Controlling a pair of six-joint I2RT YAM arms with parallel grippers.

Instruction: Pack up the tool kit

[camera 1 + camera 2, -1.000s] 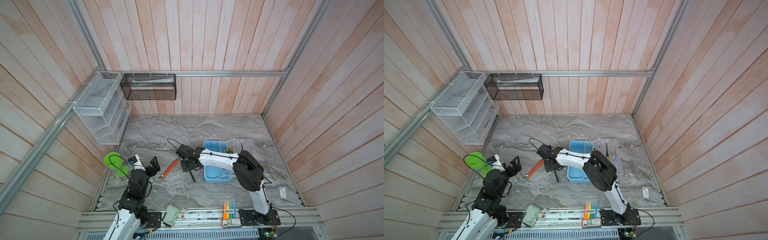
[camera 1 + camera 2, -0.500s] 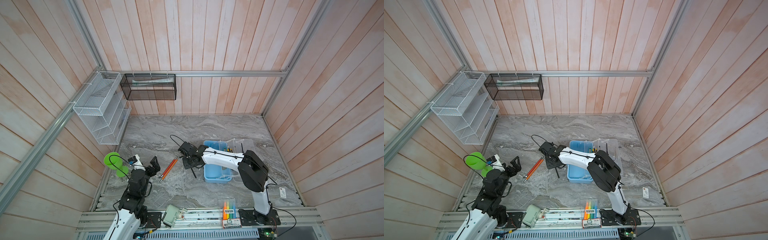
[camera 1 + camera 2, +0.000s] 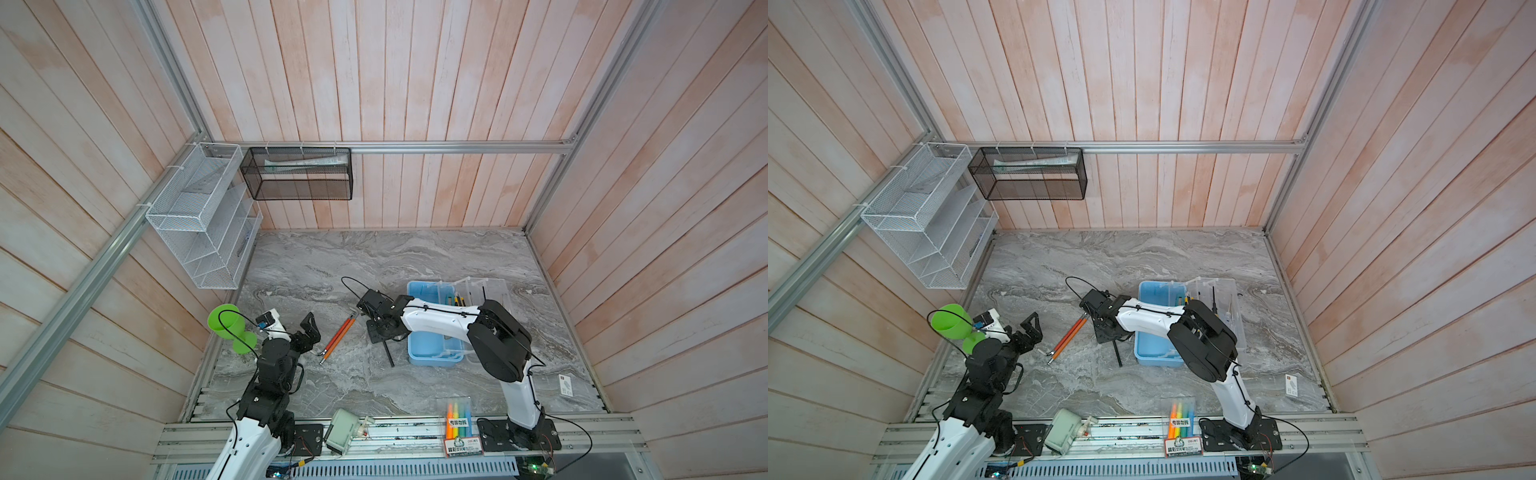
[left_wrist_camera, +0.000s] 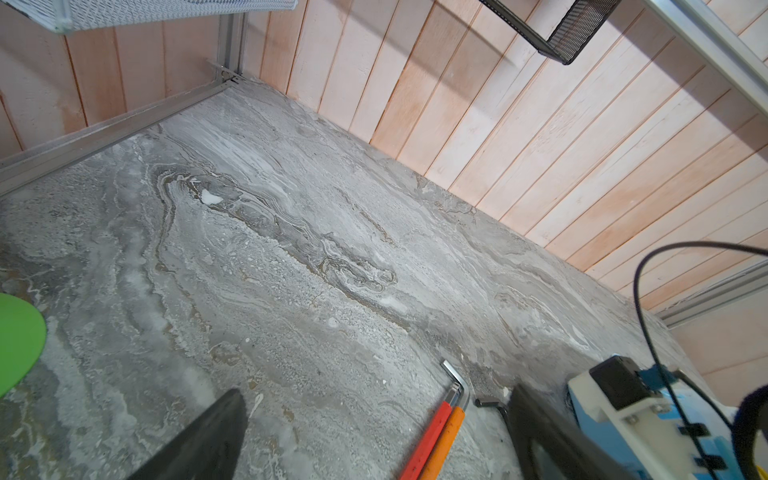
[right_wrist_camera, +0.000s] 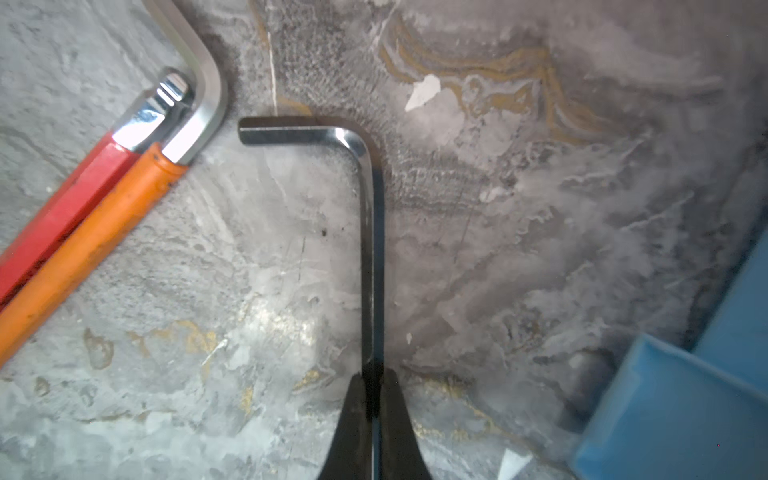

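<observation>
three hex keys (image 5: 368,232), one blue case (image 3: 432,347), one green cup (image 3: 226,322), one highlighter pack (image 3: 459,419)

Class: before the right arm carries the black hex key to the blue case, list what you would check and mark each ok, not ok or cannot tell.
1. Right gripper shut on the hex key: ok.
2. Key lifted off the table: cannot tell.
3. Case open: ok.
4. Free room in the case's near end: ok.
5. Left gripper open, away from the route: ok.
6. Orange-handled keys still unpacked: not ok.
</observation>
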